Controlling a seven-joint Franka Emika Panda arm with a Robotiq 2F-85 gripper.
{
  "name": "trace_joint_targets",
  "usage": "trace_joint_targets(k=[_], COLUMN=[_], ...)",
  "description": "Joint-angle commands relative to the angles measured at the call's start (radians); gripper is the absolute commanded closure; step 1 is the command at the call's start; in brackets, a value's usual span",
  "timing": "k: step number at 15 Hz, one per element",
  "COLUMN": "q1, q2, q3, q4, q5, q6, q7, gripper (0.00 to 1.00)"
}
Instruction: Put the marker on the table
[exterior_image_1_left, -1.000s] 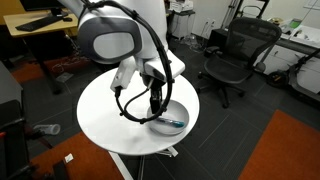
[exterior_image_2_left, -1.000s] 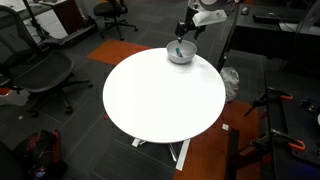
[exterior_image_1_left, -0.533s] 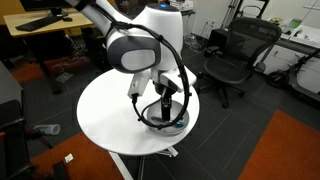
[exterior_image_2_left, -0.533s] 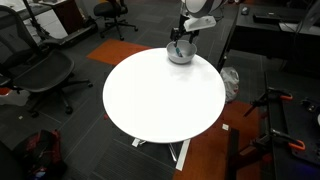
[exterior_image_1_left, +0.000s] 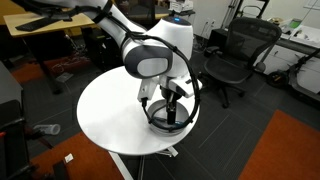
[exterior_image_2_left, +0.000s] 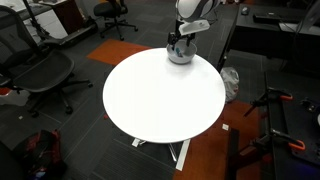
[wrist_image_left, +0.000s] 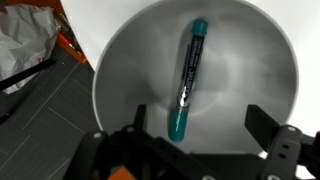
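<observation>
Marker (wrist_image_left: 187, 80) lies flat inside bowl (wrist_image_left: 125, 60); gripper (wrist_image_left: 200, 124) spread wide over bowl, marker's end between fingers, touching neither; bowl near table (exterior_image_2_left: 160, 95) edge

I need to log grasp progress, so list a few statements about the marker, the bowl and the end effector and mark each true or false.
1. The marker lies inside the grey bowl. True.
2. The end effector is shut on the marker. False: it is open, with its fingers apart, and the marker is not gripped.
3. The bowl stands at the middle of the table. False: it stands near the table's edge.
4. The end effector hangs over the bowl. True.
</observation>
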Motion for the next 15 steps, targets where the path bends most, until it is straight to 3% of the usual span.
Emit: trace_joint_targets(k=[1,9,10,11,15], q1=[-0.001,0.002,0.004,0.004,0.004], q2=[0.041,0.081,0.085,0.087,0.094], q3=[-0.002,-0.007,-0.008,-0.009,-0.008], q4=[0.066,0.085,0.087,0.088,0.095], q5=[0.028,0.031,0.028,0.027,0.028], q6=[-0.052,-0.05,-0.051,-0.051,-0.053], q7=[0.003,0.007,0.006,0.006,0.005], gripper=[0.0,0.0,0.25,0.26,0.57])
